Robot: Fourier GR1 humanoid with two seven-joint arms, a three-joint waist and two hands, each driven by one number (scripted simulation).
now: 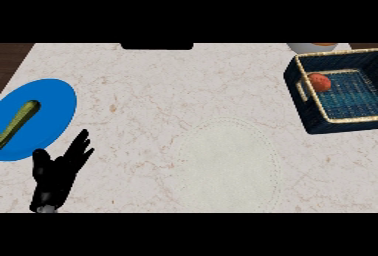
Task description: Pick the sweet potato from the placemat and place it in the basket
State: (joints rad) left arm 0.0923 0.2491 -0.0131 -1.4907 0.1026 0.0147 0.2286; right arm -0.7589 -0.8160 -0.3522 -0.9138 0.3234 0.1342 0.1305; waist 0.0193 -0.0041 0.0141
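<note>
The small reddish-orange rounded sweet potato (318, 82) lies inside the dark blue woven basket with a pale rim (310, 117), toward its left wall, at the right edge of the pale marbled worktop (162, 100). The round off-white placemat with a stitched border (229, 167) sits in the middle of the worktop and carries nothing, so the task is not yet done.

As a thing to handle, the sweet potato is probably stiff, dense for its size and not fragile, with a dry skin that should not slip much; its rounded form could roll, so the sensible hold would be across its thickest middle, fingers on one side and thumb on the other.

The black left hand (60, 170) shows at the lower left, fingers straight and spread apart, pointing up the view, holding nothing and resting just below a flat blue oval plate (55, 100). On that plate lies a long green vegetable (20, 120), possibly a cucumber or courgette, though the view does not settle which. The right hand does not show.
</note>
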